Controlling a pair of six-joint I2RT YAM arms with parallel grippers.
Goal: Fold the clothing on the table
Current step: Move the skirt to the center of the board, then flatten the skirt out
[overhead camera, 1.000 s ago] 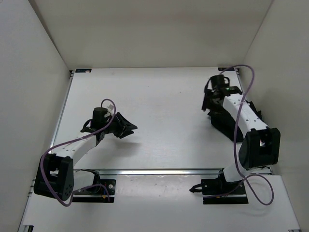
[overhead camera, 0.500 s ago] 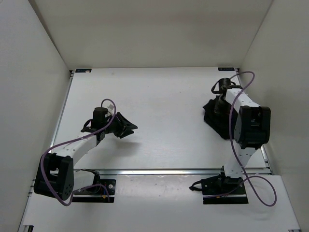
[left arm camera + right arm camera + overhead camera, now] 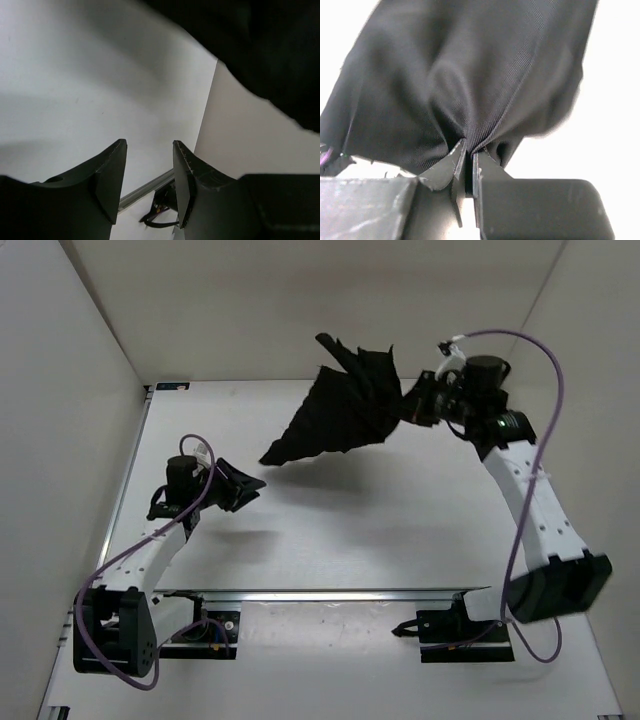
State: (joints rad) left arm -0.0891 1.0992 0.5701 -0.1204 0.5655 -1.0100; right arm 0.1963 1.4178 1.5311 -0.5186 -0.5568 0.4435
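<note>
Inspector: Overhead view first. Where was the clothing (image 3: 340,410)?

Assessor: Raised off the table (image 3: 400,540), over its far half. The right gripper (image 3: 414,402) was clenched on one edge of it. The black fabric fanned out leftward from that grip, its lowest corner pointing toward the left gripper (image 3: 252,483) but well apart from it. A soft shadow (image 3: 330,490) lay on the white top beneath.

Inspector: And the left side?

Assessor: The left gripper hovered over the table's left-middle, jaws apart, nothing between them. A metal rail (image 3: 330,593) ran along the near edge. Plain white walls (image 3: 300,300) closed in the left, far and right sides. A purple cable (image 3: 530,340) looped above the right arm.

Inspector: Left wrist view?

Assessor: The left gripper (image 3: 148,150) stood released, with bare white table (image 3: 75,90) showing through the gap. The clothing (image 3: 270,50) filled the upper right corner, dark and out of focus, above the fingers and not touching them. One of the walls (image 3: 235,145) and a stretch of rail (image 3: 147,187) were seen beyond.

Inspector: Right wrist view?

Assessor: The right gripper (image 3: 468,154) was pinched tight on a gathered fold of the clothing (image 3: 470,75). A fine ribbed weave was visible, bunching into creases at the fingertips. The background was blown-out white; table or wall could not be told.
</note>
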